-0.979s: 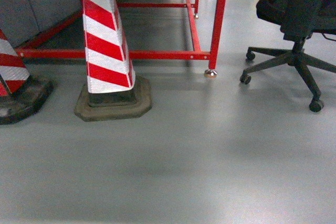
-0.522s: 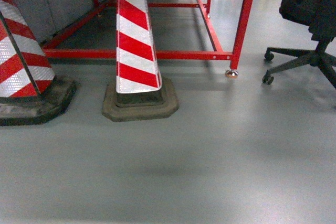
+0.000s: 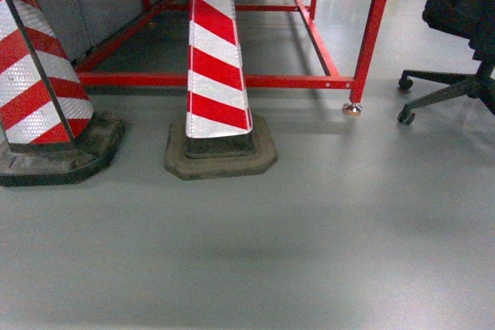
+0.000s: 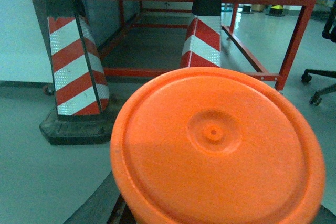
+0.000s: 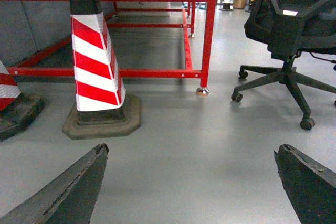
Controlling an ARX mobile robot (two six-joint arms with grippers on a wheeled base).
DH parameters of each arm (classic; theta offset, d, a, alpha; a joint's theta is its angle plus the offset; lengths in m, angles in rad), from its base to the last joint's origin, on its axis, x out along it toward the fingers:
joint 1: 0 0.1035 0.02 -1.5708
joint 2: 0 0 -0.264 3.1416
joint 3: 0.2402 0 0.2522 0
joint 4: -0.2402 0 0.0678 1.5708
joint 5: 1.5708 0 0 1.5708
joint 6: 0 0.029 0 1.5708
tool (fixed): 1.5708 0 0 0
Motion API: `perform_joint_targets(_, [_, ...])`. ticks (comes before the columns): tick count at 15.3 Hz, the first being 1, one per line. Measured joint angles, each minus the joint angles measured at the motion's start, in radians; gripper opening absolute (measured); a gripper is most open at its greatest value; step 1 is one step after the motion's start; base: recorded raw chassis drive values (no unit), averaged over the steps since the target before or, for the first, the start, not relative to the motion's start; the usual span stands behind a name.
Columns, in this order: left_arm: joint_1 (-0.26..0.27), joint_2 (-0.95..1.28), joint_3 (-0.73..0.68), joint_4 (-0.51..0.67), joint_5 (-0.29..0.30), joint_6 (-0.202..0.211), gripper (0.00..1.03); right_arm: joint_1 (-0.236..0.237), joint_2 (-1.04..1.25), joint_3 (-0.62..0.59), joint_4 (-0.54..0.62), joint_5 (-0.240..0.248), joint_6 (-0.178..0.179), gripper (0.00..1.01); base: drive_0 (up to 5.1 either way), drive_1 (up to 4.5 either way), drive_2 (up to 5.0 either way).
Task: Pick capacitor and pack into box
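Cones have slid right across my head view over the last second: the middle cone point(image 3: 218, 75) sat left of centre and now stands near the middle, a second cone point(image 3: 42, 83) has come well into frame on the left, and the chair point(image 3: 456, 28) has drifted almost off the right edge. I read that as the base turning left, or tracking left, along the red frame point(image 3: 232, 80). Nothing on the floor point(image 3: 271, 245) itself has moved.

For the task, this means I am only travelling. I cannot tell whether what is most likely in my left claw is the capacitor, and no box shows in any of my three views, so I cannot say where the box is; it is somewhere outside what the cameras cover. No desk top is visible either, only the legs and rails of the frame.

My right claw point(image 5: 191, 182) is spread wide, both fingers at the bottom corners of its wrist view with bare floor between them, holding nothing. My left wrist view is mostly filled by an orange disc point(image 4: 218, 145), the end of something round that I cannot name for certain, and the left claw is most likely closed on that orange thing.

My judgement: I cannot say whether the capacitor is already picked, and I need to find the work surface first
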Motion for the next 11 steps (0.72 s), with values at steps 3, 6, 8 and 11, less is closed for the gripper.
perform_joint_targets(3, [0.000,0.000,0.000,-0.001,0.000,0.000,0.44,0.000,0.000,0.000,0.000,0.000,0.000,0.98,0.0,0.00,0.0])
perform_joint_targets(6, [0.000,0.000,0.000,0.000,0.002,0.000,0.44,0.000,0.000,0.000,-0.001,0.000,0.000,0.98,0.0,0.00,0.0])
perform_joint_targets(8, [0.000,0.000,0.000,0.000,0.001,0.000,0.44,0.000,0.000,0.000,0.002,0.000,0.000,0.98,0.0,0.00,0.0])
perform_joint_targets(11, [0.000,0.000,0.000,0.000,0.002,0.000,0.44,0.000,0.000,0.000,0.002,0.000,0.000,0.98,0.0,0.00,0.0])
